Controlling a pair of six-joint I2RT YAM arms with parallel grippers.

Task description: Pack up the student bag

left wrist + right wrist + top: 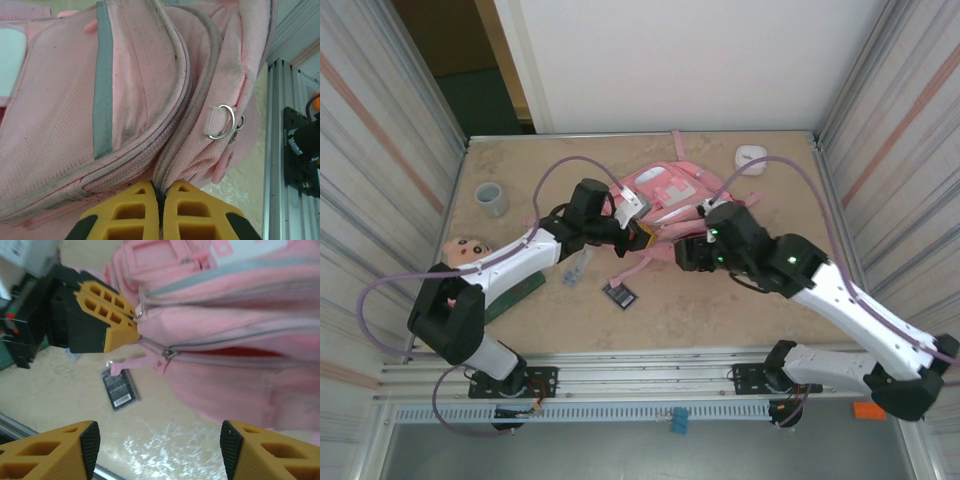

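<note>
- Beige marbled worktop (720, 310), walled in ribbed metal: the right end effector (159, 440) hovers at the near edge of the student bag (665, 195), jaws spread and empty.
- Left end effector (160, 192) is clenched on the bag's zipper seam.
- Mid-worktop, the bag lies pockets up, long axis apparently left to right; top end unclear.
- Soft, floppy, probably light: seams, straps and zipper tabs offer the surest hold.

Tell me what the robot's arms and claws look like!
The left arm and right arm are white tubes with chunky black joints and looping purple cables. The left claw and right claw have yellow-orange, honeycombed fingers with black pads.
</note>
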